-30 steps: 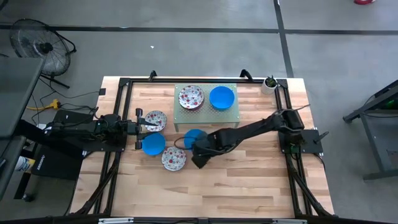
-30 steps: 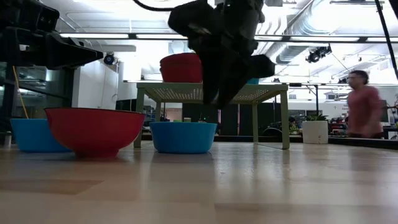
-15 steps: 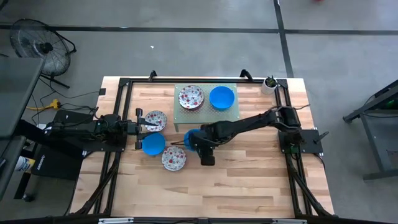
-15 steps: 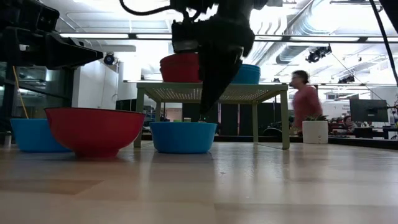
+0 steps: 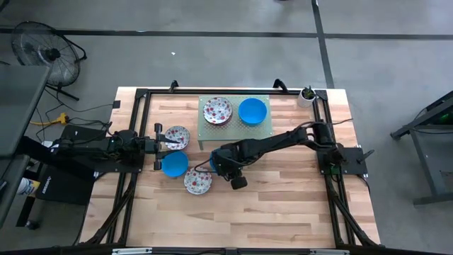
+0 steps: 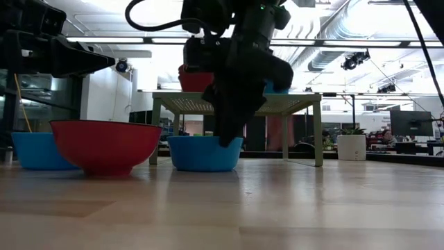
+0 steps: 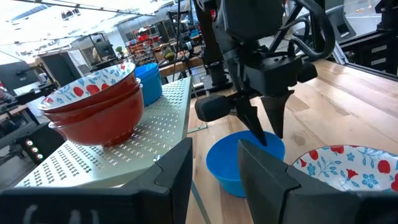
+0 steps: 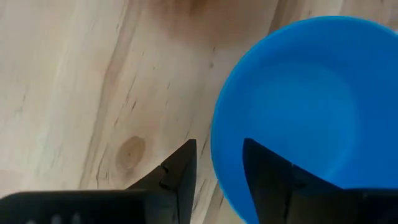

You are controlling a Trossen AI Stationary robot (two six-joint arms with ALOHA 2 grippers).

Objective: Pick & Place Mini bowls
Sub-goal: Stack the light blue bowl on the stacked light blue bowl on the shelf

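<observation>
The right gripper (image 8: 219,142) is open and points down at a plain blue mini bowl (image 8: 298,99) that sits on its base on the table in front of the green stand (image 5: 263,130). One finger stands inside the bowl's rim (image 8: 214,134) and one outside. In the low view the right gripper (image 6: 227,135) dips into this blue bowl (image 6: 201,154). The left gripper (image 5: 158,146) waits open at the table's left, beside a floral bowl (image 5: 177,137) and another blue bowl (image 5: 174,164). A third floral bowl (image 5: 197,181) lies nearer.
The pale green perforated stand carries stacked floral bowls (image 5: 217,110) and a blue bowl (image 5: 253,111). A small potted plant (image 5: 307,93) stands at the far right corner. Bare wood lies along the table's near side and right of the right arm.
The right gripper has come down from above the table onto the blue bowl in front of the stand, turning as it went. Its fingers now straddle the bowl's rim. The bowls and the left arm have stayed put.
</observation>
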